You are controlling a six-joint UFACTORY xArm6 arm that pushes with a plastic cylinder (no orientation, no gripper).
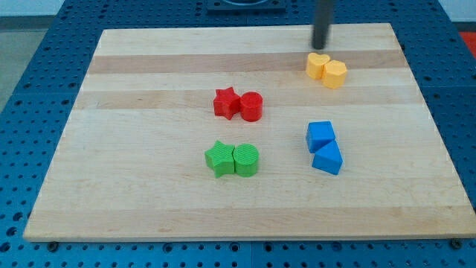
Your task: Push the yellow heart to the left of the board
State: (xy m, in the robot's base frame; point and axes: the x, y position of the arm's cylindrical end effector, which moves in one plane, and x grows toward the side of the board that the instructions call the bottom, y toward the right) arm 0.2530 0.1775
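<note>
The yellow heart is unmoved, my tip, a bare rod holding nothing, poised just above it.

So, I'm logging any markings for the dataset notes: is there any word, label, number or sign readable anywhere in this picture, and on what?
None: no readable text shows anywhere.
The wooden board is bare wood.
The yellow heart, the yellow block beside it, and the red, green and blue blocks carry no marks.
My tip, just above the yellow heart toward the view's top, is plain dark.
The blue perforated table shows only holes.
</note>
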